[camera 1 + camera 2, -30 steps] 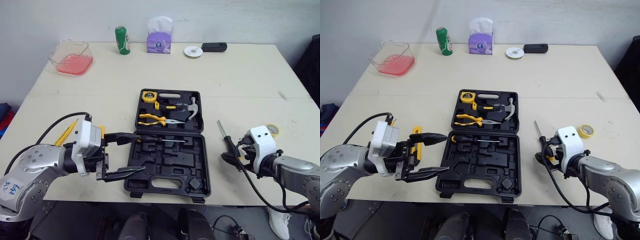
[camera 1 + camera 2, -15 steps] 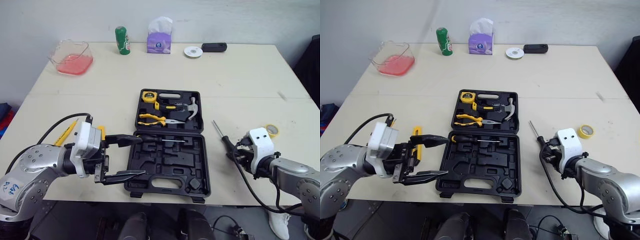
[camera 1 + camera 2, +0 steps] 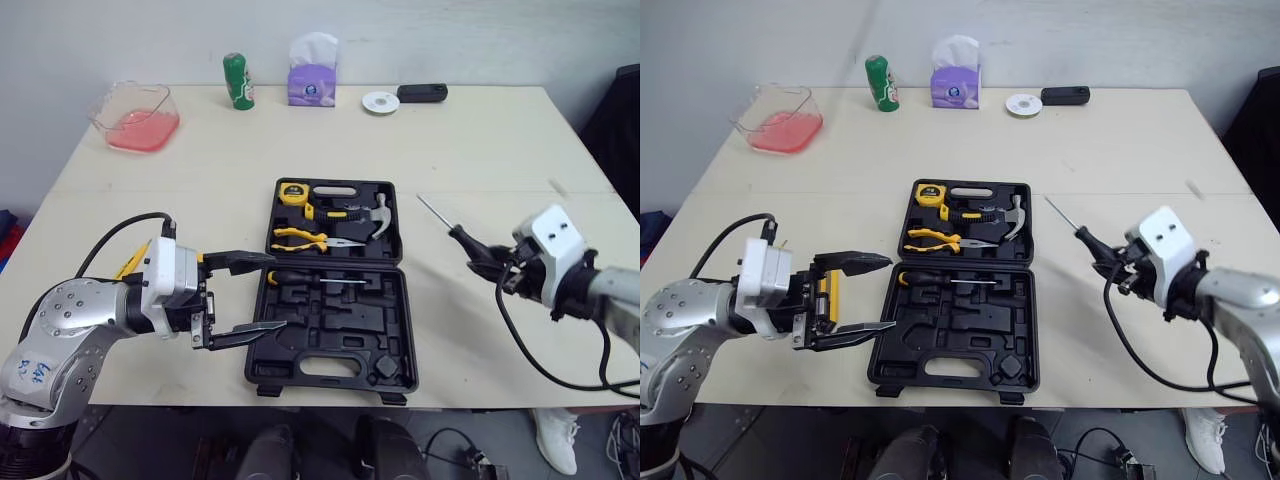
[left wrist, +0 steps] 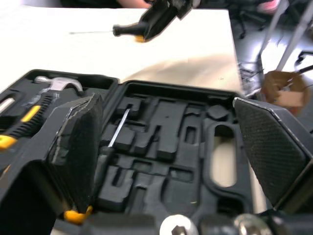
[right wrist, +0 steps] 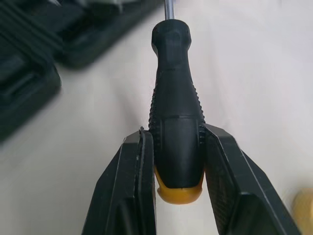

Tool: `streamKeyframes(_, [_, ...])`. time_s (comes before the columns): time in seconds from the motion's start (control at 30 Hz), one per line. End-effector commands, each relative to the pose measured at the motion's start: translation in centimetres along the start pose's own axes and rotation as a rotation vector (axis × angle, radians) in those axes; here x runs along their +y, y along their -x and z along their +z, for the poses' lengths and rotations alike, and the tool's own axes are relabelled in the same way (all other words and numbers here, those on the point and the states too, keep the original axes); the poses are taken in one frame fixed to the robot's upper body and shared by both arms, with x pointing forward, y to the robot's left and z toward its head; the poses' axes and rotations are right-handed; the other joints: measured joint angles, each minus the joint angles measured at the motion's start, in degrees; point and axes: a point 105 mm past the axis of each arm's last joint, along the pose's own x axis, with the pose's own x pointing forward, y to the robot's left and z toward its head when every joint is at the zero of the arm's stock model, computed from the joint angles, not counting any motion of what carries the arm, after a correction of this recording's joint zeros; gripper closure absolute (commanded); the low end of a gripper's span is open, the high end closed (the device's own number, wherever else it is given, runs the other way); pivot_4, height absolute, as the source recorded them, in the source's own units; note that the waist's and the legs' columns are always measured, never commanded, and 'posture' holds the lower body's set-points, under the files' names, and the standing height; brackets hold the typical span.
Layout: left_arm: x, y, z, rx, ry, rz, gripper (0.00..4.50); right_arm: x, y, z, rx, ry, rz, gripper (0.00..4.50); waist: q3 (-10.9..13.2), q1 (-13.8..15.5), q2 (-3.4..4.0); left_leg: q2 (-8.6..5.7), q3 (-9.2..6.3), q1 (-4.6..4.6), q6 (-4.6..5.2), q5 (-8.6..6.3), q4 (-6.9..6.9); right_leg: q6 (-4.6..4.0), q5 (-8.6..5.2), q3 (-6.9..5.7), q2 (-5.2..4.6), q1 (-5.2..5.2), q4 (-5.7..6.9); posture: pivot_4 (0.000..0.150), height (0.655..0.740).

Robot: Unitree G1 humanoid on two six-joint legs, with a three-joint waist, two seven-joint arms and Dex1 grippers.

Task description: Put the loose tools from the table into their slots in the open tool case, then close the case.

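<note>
Right gripper (image 5: 176,134) has its fingers clamped on the butt end of the loose screwdriver (image 3: 468,243), squeezing the black handle just above the yellow cap, and it holds the tool up off the table (image 3: 480,150) to the right of the open tool case (image 3: 335,325), shaft pointing away and to the left. Left gripper (image 3: 275,291) hovers at the case's left edge with its fingers spread wide and nothing in them. The far half of the case has the tape measure (image 3: 293,192), pliers (image 3: 305,238) and hammer (image 3: 372,212) seated, and another screwdriver (image 3: 310,280) sits along the top of the near half, the rest of the moulded slots there look empty. My guess on handling: it's light and rigid, the ribbed handle gives good bite, so slipping isn't a big worry, but gripped this far back the long thin shaft will swing a lot with any wrist twist. I'd line the shaft up with the slot first and lay it in flat, since the foam-style recess probably needs a little push to seat
</note>
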Motion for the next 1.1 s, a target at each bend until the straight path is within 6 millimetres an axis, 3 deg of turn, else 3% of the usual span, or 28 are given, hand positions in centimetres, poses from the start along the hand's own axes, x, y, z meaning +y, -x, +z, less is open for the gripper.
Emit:
streamKeyframes(0.03, [0.2,1.1,-0.5,0.021,-0.027,0.036,0.0,2.0,-0.3,3.0,-0.055,0.157,0.195,3.55,0.0,-0.13,0.0,0.03,-0.01,0.0,-0.01,-0.01,0.0,0.0,0.0,0.01,0.0,0.0,-0.01,0.15,0.74])
streamKeyframes(0.17, [0.4,2.7,-1.5,0.061,-0.009,0.107,0.0,5.5,-0.6,5.0,-0.022,0.308,0.446,3.55,0.03,-0.36,0.0,0.01,-0.07,-0.06,-0.01,-0.01,0.03,0.0,0.0,-0.05,-0.33,-0.02,-0.05,0.15,0.74])
streamKeyframes(0.33, [0.3,5.1,-2.7,0.099,0.072,0.212,0.0,8.9,-2.1,4.9,0.066,0.399,0.602,3.55,0.05,-0.65,-0.05,0.01,-0.22,-0.08,-0.02,-0.02,0.03,-0.01,0.0,-0.14,-0.47,0.03,-0.11,0.15,0.74])
streamKeyframes(0.5, [0.1,6.2,-3.5,0.135,0.103,0.272,0.0,9.7,-3.4,4.5,0.123,0.466,0.603,3.55,0.06,-0.67,-0.07,-0.03,-0.26,-0.1,-0.03,-0.03,0.04,-0.01,0.0,-0.18,-0.53,0.02,-0.11,0.15,0.74])
streamKeyframes(0.83, [-0.7,5.6,-3.5,0.132,0.123,0.282,0.0,9.1,-5.2,3.6,0.212,0.507,0.543,3.55,0.06,-0.81,-0.08,-0.02,-0.26,-0.12,-0.05,-0.04,0.04,-0.01,0.0,-0.2,-0.53,0.0,-0.11,0.15,0.74])
streamKeyframes(1.1, [-0.7,5.7,-3.5,0.144,0.123,0.286,0.0,9.0,-6.4,4.1,0.199,0.513,0.501,3.55,0.06,-0.85,-0.08,-0.02,-0.24,-0.13,-0.06,-0.04,0.04,-0.02,0.0,-0.21,-0.5,-0.03,-0.1,0.15,0.74])
